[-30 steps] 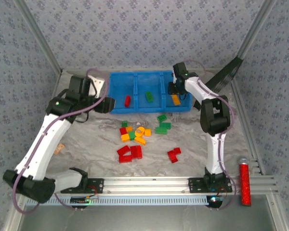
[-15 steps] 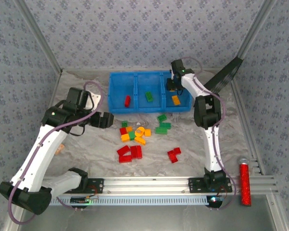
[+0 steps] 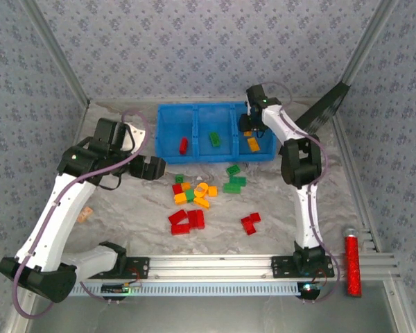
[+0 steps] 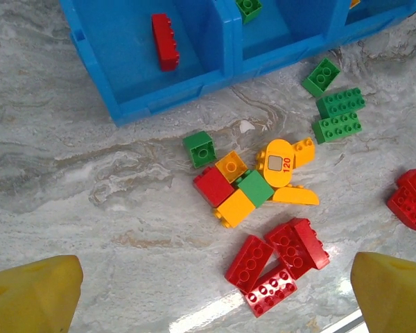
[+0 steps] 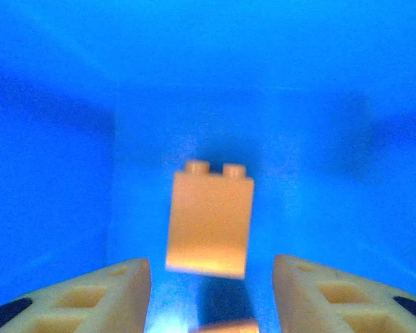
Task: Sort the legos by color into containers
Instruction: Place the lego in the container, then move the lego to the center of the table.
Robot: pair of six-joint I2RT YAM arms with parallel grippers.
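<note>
Blue tray [image 3: 215, 158], red/grn/org legos [image 3: 202, 190]

Floral blue-grey walls [image 3: 194, 41]; marbled grey tabletop [image 3: 125, 208]; aluminium rail [image 3: 222, 263] along near edge; lighting seemingly even.

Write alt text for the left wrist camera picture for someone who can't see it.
Red, green and yellow-orange legos lie scattered on a marbled table, seen from above past the left arm's wide-open yellow fingers. Behind them a blue tray holds one red brick in its left compartment and a green brick in the next.
</note>
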